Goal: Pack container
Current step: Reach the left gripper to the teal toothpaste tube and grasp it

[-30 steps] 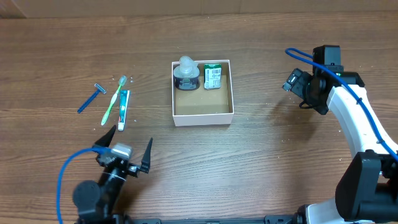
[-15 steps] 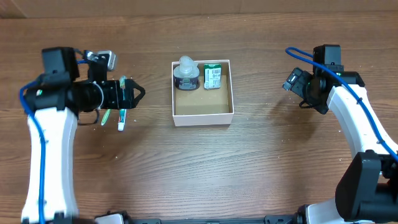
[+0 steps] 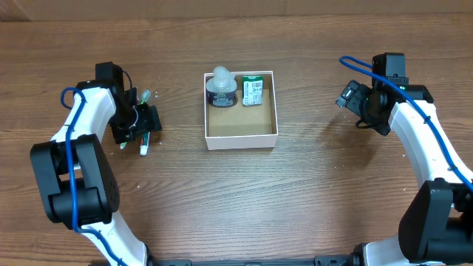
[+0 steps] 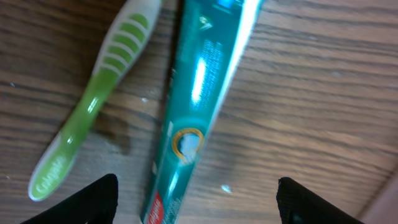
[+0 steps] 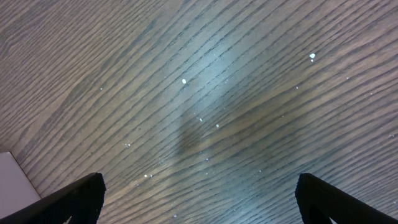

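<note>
The container [image 3: 241, 140], a square white box with a brown floor, sits mid-table. It holds a clear-topped dark jar [image 3: 221, 87] and a green box [image 3: 253, 90] along its far wall. My left gripper [image 3: 144, 120] is open and low over a teal toothpaste tube [image 4: 199, 106], its fingers either side of the tube [image 4: 196, 205]. A green toothbrush [image 4: 93, 106] lies just beside the tube. In the overhead view only the tube's end [image 3: 144, 148] and both ends of the brush show. My right gripper [image 3: 353, 100] is open and empty over bare wood [image 5: 199, 199], right of the container.
The near half of the container's floor [image 3: 240, 124] is bare. A white corner [image 5: 12, 177] shows at the lower left of the right wrist view. My left arm covers the table left of the toothbrush.
My left arm has swung from the table's front edge out to the toiletries and come down over the toothpaste tube. The right arm has not moved.
</note>
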Controlling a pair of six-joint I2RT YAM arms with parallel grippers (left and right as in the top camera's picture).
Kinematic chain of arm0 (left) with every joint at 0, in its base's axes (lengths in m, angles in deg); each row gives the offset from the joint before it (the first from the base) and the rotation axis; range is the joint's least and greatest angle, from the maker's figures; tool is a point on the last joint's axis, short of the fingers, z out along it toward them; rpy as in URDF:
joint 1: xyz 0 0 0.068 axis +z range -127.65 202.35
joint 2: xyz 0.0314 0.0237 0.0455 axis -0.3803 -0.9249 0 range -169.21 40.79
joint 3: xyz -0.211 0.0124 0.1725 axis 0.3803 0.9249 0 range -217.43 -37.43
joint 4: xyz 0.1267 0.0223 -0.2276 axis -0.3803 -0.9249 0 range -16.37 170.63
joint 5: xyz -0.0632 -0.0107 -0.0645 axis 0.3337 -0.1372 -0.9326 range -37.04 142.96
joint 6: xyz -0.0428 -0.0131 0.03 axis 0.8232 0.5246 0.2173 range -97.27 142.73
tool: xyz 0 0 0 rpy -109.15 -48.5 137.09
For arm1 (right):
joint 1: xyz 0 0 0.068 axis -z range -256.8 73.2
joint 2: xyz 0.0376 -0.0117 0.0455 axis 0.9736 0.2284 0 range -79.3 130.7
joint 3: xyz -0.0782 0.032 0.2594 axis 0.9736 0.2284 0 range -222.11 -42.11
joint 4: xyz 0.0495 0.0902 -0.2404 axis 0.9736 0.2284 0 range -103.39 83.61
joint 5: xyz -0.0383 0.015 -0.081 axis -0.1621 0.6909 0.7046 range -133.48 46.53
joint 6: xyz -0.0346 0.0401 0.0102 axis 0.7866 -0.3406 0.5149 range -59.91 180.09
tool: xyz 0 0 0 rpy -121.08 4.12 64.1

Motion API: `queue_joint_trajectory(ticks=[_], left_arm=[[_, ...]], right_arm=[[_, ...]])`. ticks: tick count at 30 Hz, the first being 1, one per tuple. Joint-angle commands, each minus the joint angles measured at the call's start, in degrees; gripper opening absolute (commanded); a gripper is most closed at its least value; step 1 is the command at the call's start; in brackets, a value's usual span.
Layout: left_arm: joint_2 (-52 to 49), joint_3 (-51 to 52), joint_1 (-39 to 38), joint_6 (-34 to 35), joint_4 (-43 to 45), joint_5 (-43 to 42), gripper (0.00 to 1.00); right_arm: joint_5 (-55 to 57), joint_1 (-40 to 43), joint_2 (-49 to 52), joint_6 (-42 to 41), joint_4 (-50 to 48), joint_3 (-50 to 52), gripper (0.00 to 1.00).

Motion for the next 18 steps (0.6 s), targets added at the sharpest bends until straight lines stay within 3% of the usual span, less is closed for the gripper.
queue_joint_trajectory(ticks=[1,3,5,6,10,14,18], left_arm=[[-2.2,-0.8,-2.3,0.4,2.4,4.2,0.73],[-3.2,-0.8,-4.0,-1.2,3.9,4.2,0.62],[-3.5,-0.8,-6.0,-1.2,4.3,6.0,0.41],[-3.5,-0.8,-6.8,-1.2,4.5,6.7,0.37],[-3.5,-0.7,-8.2,-1.2,4.3,10.3,0.36],[-3.5,-0.7,-8.1,-1.1,4.3,10.5,0.13],[-3.4,-2.2,-8.1,-0.5,2.9,10.1,0.07]], right_arm=[[0.5,0.0,0.4,0.0,-0.2,-1.3,1.00],[0.5,0.0,0.4,0.0,-0.2,-1.3,1.00],[0.5,0.0,0.4,0.0,-0.2,-1.3,1.00],[0.5,0.0,0.4,0.0,-0.2,-1.3,1.00],[0.5,0.0,0.4,0.0,-0.2,-1.3,1.00],[0.5,0.0,0.4,0.0,-0.2,-1.3,1.00],[0.5,0.0,0.4,0.0,-0.2,-1.3,1.00]])
